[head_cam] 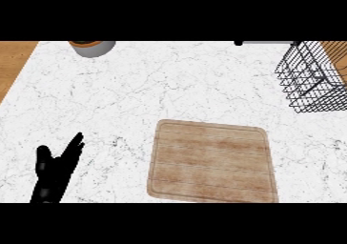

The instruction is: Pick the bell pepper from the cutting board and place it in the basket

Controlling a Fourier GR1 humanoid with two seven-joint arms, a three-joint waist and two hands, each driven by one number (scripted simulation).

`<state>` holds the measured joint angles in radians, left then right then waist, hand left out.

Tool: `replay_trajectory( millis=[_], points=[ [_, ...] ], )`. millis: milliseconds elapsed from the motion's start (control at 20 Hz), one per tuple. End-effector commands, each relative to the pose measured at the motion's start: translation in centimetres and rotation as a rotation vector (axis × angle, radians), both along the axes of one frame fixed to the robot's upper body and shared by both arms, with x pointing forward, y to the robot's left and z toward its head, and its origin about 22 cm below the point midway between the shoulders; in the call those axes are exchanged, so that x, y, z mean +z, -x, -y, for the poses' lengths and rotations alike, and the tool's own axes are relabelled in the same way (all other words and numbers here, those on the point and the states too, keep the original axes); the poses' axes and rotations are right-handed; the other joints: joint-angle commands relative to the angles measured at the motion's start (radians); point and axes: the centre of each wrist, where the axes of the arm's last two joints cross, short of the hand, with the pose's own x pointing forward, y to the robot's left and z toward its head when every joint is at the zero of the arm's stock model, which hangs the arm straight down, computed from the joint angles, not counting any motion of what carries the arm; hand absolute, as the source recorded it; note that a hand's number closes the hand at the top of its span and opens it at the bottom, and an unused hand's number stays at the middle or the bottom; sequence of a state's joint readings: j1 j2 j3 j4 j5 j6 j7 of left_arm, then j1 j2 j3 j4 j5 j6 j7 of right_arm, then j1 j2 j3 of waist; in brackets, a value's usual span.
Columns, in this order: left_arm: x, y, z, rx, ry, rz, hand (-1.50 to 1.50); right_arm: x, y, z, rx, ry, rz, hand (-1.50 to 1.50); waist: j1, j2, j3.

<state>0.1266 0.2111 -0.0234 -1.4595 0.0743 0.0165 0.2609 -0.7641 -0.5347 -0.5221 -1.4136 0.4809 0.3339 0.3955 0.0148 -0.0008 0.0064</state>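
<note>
**Inspector:** Although the task names a bell pepper, none shows anywhere. The cutting board (213,162) lies bare on the tabletop (169,81). The wire basket (303,76) at the far right is partly cut off by the edge, and no pepper shows in the part that can be seen.

**Clerk:** Where is the pepper, then?

**Inspector:** Cannot be told. The right hand is likewise out of view.

**Clerk:** How would it handle, if found?

**Inspector:** I judge it light and hollow, with a slick, waxy skin that could slide, and walls that give a little when squeezed. It is best wrapped round the broad middle, not taken by the stem.

**Clerk:** And the left hand (53,174)?

**Inspector:** Low at the left, well apart from the board, coming in from the lower edge. Its fingers (76,144) are straight and released, pointing up and slightly right, with the thumb spread to the left. It holds nothing and touches nothing on the board. I read it as resting.
</note>
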Motion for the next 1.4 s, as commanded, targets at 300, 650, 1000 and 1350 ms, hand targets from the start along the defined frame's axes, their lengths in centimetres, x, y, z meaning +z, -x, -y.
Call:
replay_trajectory(
  millis=[300, 650, 1000, 1350],
  points=[
    [-0.9, -0.9, -1.2, 0.000, -0.008, -0.047, 0.00, -3.9, -5.7, 2.6, 0.002, -0.127, -0.027, 1.50, 0.009, 0.009, -0.006],
    [-1.2, 0.1, 0.0, -0.013, 0.009, -0.043, 0.00, -9.3, -5.3, 7.1, -0.004, -0.235, 0.007, 1.50, 0.022, 0.015, -0.005],
    [-1.3, 0.7, -0.4, -0.015, 0.002, -0.041, 0.00, -10.4, -4.7, 8.4, -0.183, -0.069, -0.076, 1.50, 0.023, 0.015, -0.006],
    [-0.5, 0.3, 0.3, -0.020, 0.000, -0.039, 0.00, -12.4, -4.1, 10.0, -0.132, 0.088, -0.111, -1.50, 0.025, 0.014, -0.004]
  ],
)
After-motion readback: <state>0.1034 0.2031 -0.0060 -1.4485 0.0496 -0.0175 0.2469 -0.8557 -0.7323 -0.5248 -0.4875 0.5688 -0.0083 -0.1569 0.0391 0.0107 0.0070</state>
